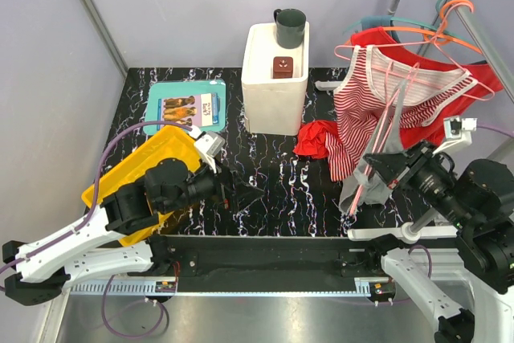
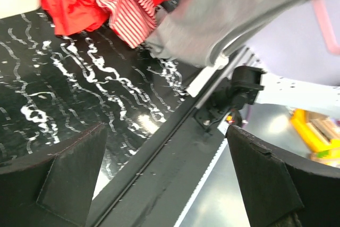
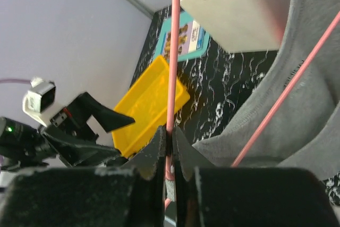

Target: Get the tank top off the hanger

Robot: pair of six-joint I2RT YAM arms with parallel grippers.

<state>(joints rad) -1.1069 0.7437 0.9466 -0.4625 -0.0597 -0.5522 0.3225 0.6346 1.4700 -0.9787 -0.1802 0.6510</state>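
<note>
Lettering first: found some on the card (image 1: 189, 108) lying on the teal board (image 1: 173, 90), beside printed pictures — too small to read. Could read nothing on the mug (image 1: 291, 28) standing on the white box (image 1: 273, 94) either.

Found the right gripper (image 3: 170, 137) pressed almost together, pinching the thin wire of the pink hanger (image 3: 171, 51) between its fingertips. Saw that wire run straight up out of the pinch in the wrist view, with a second pink leg slanting across grey cloth to the right. Placed the grip high, over the right side of the table (image 1: 281, 182), near the front edge.

Found the tank top (image 3: 297, 78) — grey — on that hanger, draped around the slanting wire, hem hanging low by the table's front edge; could not tell whether touching. Noted a red-and-white striped top (image 1: 361, 102) hung just behind it and a red cloth (image 1: 315, 138) bunched on the table between striped top and box.

Found the left gripper (image 2: 170, 179) spread wide, holding nothing, hovering well above the table left of centre, fingers pointing toward the garments. Saw the yellow tray (image 1: 161, 154) beneath that arm.
</note>
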